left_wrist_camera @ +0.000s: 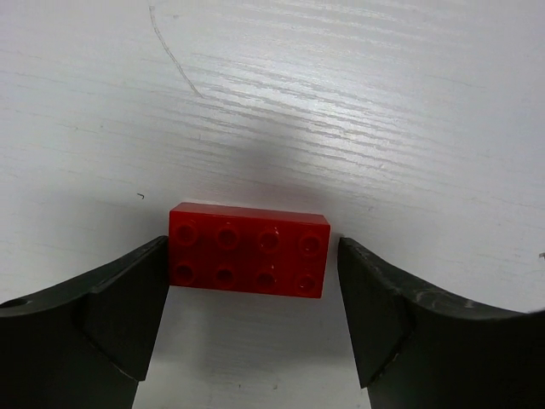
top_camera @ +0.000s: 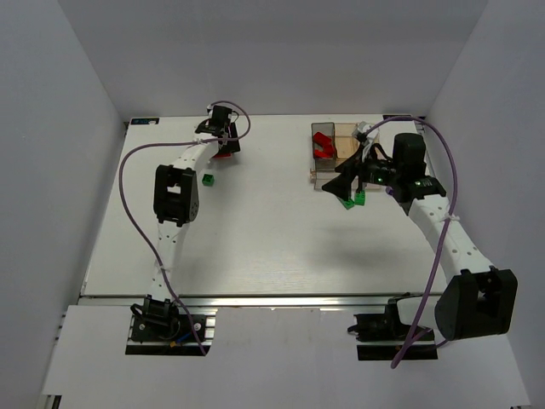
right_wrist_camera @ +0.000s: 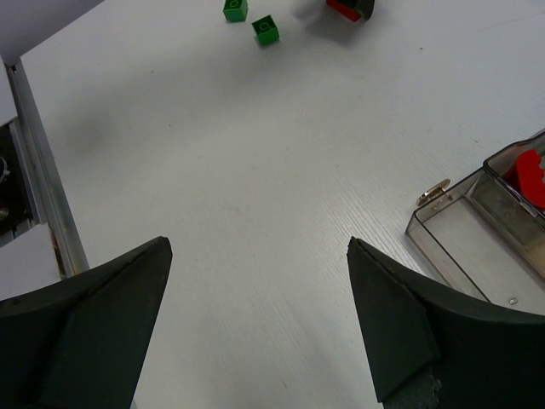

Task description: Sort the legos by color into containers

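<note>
Red eight-stud plastic lego brick point(left_wrist_camera: 248, 249) sits off-centre between left gripper's point(left_wrist_camera: 253, 290) spread fingers, so closing might twist it loose.

The right gripper point(right_wrist_camera: 257, 247) holds its fingers wide apart over the white table point(right_wrist_camera: 213, 170), two green bricks point(right_wrist_camera: 266, 30) lie at the top, and a clear container point(right_wrist_camera: 464, 230) at right holds a red brick point(right_wrist_camera: 530, 177).

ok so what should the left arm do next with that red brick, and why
Probably close the left jaws on the red brick. It lies flat between them, studs up, with a jaw at each short end: one looks to be just about touching, the other stands a small gap off. The jaws are open and already lined up, so no shift seems needed before gripping.
</note>
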{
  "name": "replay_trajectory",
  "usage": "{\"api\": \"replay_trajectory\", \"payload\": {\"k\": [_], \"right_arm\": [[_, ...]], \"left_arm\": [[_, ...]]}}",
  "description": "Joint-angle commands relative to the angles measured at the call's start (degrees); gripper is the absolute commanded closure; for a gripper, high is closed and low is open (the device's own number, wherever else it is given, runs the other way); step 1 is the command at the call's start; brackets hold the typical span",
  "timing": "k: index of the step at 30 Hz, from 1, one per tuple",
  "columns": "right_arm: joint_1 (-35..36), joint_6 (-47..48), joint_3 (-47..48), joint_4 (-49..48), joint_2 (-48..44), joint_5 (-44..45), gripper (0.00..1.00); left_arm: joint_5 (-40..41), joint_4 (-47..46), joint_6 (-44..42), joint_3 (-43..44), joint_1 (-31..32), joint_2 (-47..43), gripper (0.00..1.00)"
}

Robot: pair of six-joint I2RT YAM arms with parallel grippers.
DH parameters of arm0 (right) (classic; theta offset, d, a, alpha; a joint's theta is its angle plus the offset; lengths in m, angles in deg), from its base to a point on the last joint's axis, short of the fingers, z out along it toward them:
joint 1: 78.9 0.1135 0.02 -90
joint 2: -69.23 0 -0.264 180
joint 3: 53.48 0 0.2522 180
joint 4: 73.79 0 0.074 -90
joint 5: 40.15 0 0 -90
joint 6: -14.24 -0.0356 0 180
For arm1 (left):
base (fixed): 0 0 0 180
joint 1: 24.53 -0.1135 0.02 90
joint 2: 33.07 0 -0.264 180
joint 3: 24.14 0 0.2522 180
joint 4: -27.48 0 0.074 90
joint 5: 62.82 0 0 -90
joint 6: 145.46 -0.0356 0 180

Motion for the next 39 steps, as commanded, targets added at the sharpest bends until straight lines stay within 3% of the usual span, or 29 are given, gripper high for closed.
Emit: {"api": "replay_trajectory", "payload": {"k": [1,3,6,7,9,10,13,14,15,18,19,22,26,29,33,39], "right_arm": [[-0.9,-0.55,-0.13,-2.0,-1.3,-1.98,0.11],[-1.26,-0.73,-0.22,-2.09,-1.56,-2.33,0.11],[-1.87,-1.08,-0.4,-2.35,-1.82,-2.77,0.11],[-2.04,-1.25,-0.57,-2.44,-1.91,-2.95,0.11],[-2.48,-1.34,-0.57,-2.61,-2.0,-3.3,0.11],[-2.83,-1.43,-0.66,-2.7,-2.09,-3.3,0.11],[-3.19,-0.82,-1.18,-2.79,-2.61,-2.69,0.15],[-3.45,-0.38,-1.1,-2.7,-2.7,-1.55,0.18],[-4.15,-0.03,-1.19,-2.62,-2.88,-0.85,0.25],[-5.64,0.68,-1.01,-2.26,-2.97,2.31,0.92],[-5.74,0.68,-1.01,-2.35,-2.97,3.89,1.0],[-8.02,-0.81,-1.62,-3.31,-3.14,6.1,1.0],[-11.62,-3.1,-2.94,-6.12,-4.02,8.13,1.0],[-13.82,-4.51,-4.0,-7.09,-4.46,6.99,1.0],[-16.72,-5.56,-4.61,-8.15,-4.9,5.23,1.0],[-19.54,-7.67,-5.32,-9.03,-4.81,1.36,1.0]], "left_arm": [[1.13,-0.4,0.29,0.84,0.13,-0.47,0.16],[1.22,-0.31,0.37,0.75,-0.39,-0.56,0.19],[0.87,-0.57,0.37,0.14,-0.4,-0.91,0.4],[0.69,-0.75,0.46,-0.04,-0.4,-1.09,0.53],[-0.71,-1.1,0.46,-0.92,-0.4,-2.13,0.65],[-1.5,-1.97,0.46,-1.35,-0.4,-2.84,0.77],[-8.16,-7.39,-0.76,-6.61,0.3,-8.98,0.97],[-11.4,-10.21,-2.77,-8.89,1.0,-11.09,0.99],[-21.18,-12.85,-3.92,-13.79,1.01,-13.19,1.0],[-40.71,-25.86,-4.29,-23.55,2.23,-20.85,1.0],[-44.45,-31.8,-4.28,-25.25,3.02,-23.21,1.0],[-58.16,-44.2,-2.36,-29.3,4.78,-24.38,1.0],[-65.74,-60.57,4.3,-31.33,7.32,-21.85,1.0],[-67.07,-70.87,8.37,-28.26,9.52,-18.33,1.0],[-66.9,-75.17,9.07,-17.99,11.37,-9.2,1.0],[-62.86,-81.0,5.74,-13.76,13.22,-4.52,0.96]]}}
